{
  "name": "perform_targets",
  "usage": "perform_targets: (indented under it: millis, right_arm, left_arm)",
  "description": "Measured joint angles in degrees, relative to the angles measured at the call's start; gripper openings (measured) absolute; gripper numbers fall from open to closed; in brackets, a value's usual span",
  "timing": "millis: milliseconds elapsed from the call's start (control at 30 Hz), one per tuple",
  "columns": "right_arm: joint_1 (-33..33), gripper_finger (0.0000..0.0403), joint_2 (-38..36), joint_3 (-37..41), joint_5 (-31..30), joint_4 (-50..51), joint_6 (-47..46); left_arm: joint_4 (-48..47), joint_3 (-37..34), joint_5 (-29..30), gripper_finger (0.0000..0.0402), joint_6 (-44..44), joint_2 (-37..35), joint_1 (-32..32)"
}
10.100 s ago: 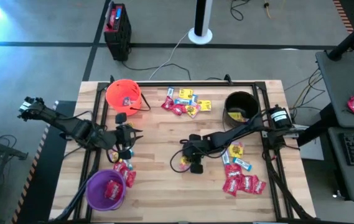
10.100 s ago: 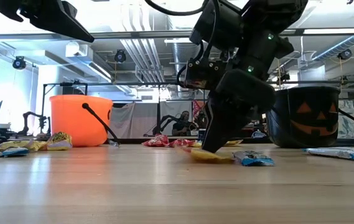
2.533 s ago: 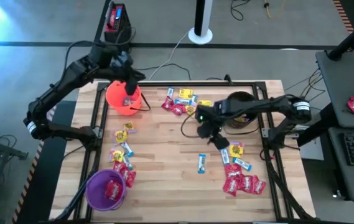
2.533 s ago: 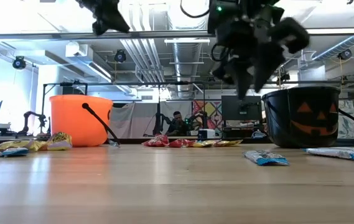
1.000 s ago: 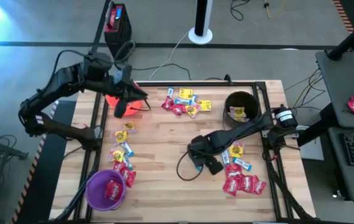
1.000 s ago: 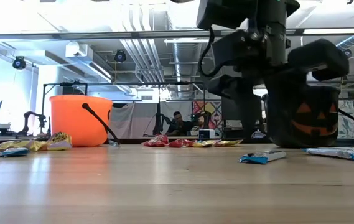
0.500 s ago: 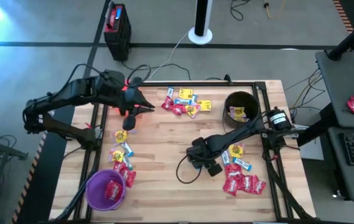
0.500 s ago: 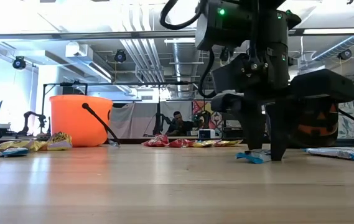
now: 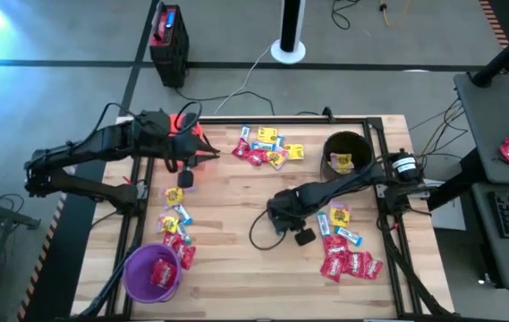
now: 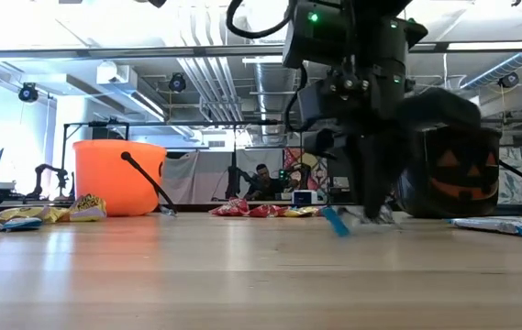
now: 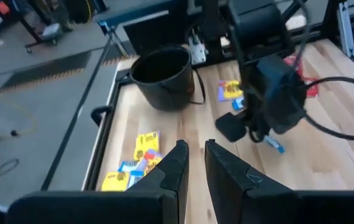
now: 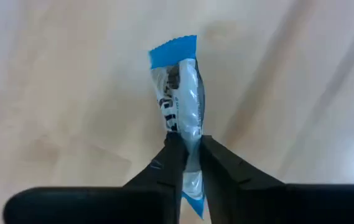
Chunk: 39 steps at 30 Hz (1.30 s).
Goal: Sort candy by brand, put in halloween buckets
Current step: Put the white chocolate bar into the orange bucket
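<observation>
— Candy: where is it?
— Blue-and-white packet (image 12: 181, 127), mid-bench (image 9: 227, 259), pinched in the right gripper (image 12: 189, 155) jaws, one end tilted up.
— Left gripper (image 11: 193, 163)?
— Jaws nearly closed, empty, over the bench by the orange bucket (image 10: 117, 176).

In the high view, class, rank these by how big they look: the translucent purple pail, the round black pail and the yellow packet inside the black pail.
1. Translucent purple pail, slightly.
2. Round black pail; these two look nearly alike.
3. Yellow packet, far smallest.
</observation>
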State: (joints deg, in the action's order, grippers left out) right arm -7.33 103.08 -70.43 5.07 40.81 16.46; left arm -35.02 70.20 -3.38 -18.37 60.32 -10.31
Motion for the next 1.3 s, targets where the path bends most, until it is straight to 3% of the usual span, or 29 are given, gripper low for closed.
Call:
perform_targets:
  millis: [200,400,600,767,1000,1300]
  right_arm:
    - [2.14,0.0012,-3.05,-0.13,1.84,-0.25,1.66]
    - [5.81,0.001,-4.75,-0.27,-2.84,-8.5,4.51]
    - [14.14,0.0009,-4.95,-0.31,-3.24,-31.99,8.54]
    - [22.56,0.0009,-3.46,-0.89,2.64,-55.86,4.92]
    - [28.92,0.0009,4.52,-6.07,5.12,-79.42,-9.25]
    - [30.43,0.0009,19.92,-24.95,5.47,-80.32,-17.15]
  left_arm:
    - [2.69,-3.78,-0.01,0.0038,3.05,-3.01,0.0]
    - [2.46,-5.17,1.64,0.0038,3.57,-5.83,0.0]
    - [2.01,-5.17,8.46,0.0038,2.68,-8.02,0.0]
    - [2.51,-5.17,9.45,0.0038,0.72,-8.96,0.0]
    - [5.28,-5.17,12.0,0.0038,-0.67,-9.26,-0.02]
    - [6.27,-5.17,12.87,0.0038,-0.59,-9.47,0.0]
